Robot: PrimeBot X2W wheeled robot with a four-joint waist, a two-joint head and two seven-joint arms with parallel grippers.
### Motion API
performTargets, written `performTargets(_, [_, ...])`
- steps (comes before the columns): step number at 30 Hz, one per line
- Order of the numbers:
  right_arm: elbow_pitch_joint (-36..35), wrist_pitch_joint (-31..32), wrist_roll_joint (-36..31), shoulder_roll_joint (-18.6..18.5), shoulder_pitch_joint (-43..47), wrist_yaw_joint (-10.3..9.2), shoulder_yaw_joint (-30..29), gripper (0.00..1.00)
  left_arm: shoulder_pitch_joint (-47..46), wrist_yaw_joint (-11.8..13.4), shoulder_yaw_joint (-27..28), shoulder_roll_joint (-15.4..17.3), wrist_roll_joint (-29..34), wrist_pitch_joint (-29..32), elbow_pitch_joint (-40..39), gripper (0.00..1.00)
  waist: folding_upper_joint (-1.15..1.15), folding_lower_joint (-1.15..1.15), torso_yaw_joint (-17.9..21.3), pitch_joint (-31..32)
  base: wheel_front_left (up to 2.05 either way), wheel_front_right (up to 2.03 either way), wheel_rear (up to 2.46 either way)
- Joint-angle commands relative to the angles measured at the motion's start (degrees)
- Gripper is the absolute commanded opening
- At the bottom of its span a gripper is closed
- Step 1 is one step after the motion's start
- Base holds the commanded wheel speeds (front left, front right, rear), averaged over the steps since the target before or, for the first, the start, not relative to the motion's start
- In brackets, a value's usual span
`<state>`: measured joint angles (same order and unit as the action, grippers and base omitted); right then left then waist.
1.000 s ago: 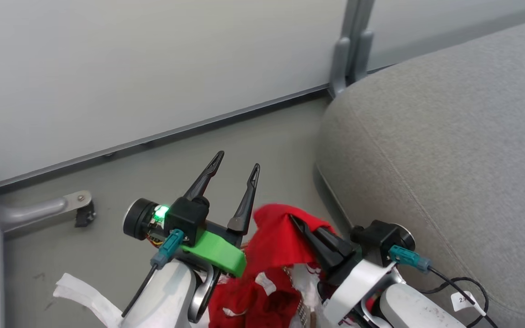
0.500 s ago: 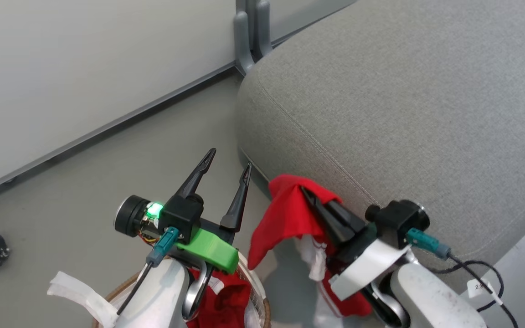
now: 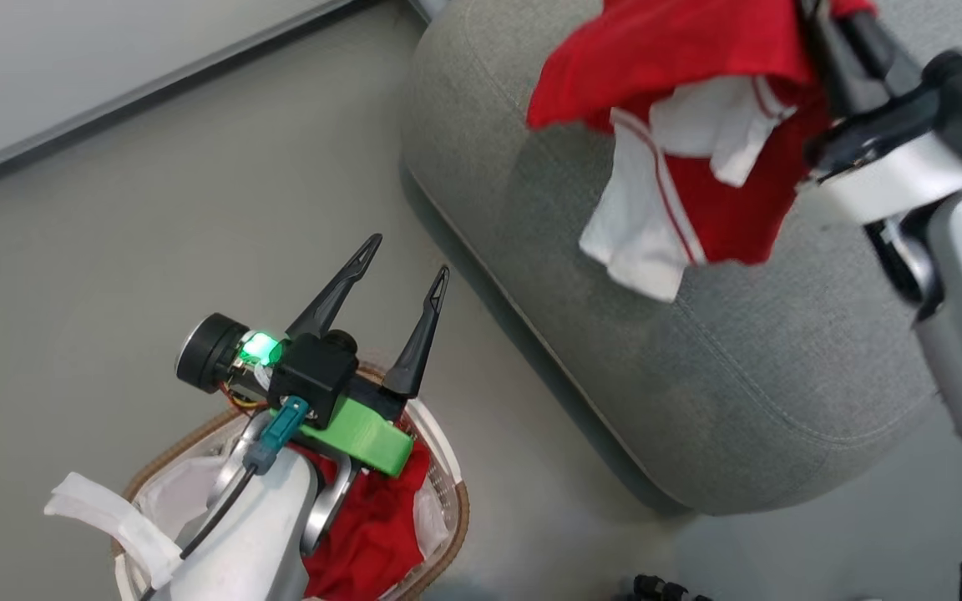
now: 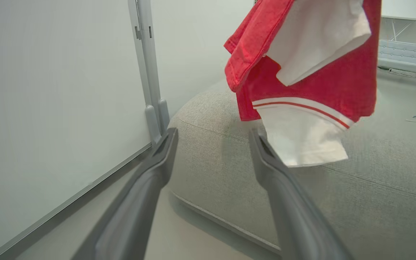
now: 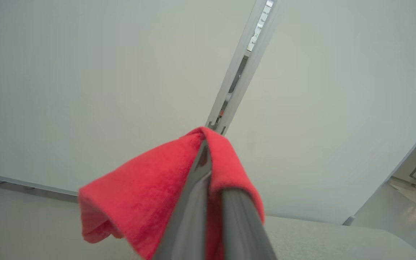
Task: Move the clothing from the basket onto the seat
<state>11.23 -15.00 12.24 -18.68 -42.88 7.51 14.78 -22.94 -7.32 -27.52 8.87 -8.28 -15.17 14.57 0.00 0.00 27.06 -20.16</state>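
Note:
A red garment with white trim point(image 3: 698, 108) hangs in the air over the grey seat point(image 3: 681, 351), with my right gripper point(image 3: 815, 17) shut on its top fold. That fold wraps the closed fingers point(image 5: 197, 202) in the right wrist view. The same garment point(image 4: 302, 79) dangles above the seat point(image 4: 374, 187) in the left wrist view. My left gripper point(image 3: 404, 260) stands open and empty above the basket point(image 3: 456, 509), which holds more red clothing point(image 3: 364, 526).
A grey partition wall with a metal post point(image 4: 150, 72) runs along the floor behind the seat. White plastic liner point(image 3: 172, 492) lines the basket, and a loose white strip point(image 3: 105, 517) hangs on my left arm. Bare floor point(image 3: 155, 209) lies left of the seat.
My right gripper has lifted the red garment from beside the basket up and over the seat. The head view has swung right and down. The left gripper has stayed open above the basket.

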Motion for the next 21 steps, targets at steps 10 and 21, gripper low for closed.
performTargets(10, [13.01, -0.22, -2.84, -8.03, -16.16, -0.05, -5.58, 0.00, -5.69, -0.25, -3.49, 3.92, -1.68, 0.03, -2.62, 1.00, 0.00, 0.00, -8.23, -13.75, 0.00, 0.00, 0.00])
performTargets(21, [28.82, -0.16, -13.53, -6.22, -16.71, -0.06, -20.59, 0.00, -8.11, -0.26, -2.64, 5.68, -2.60, 0.03, -2.50, 1.00, 0.00, 0.00, -12.52, -19.06, 0.00, 0.00, 0.00])
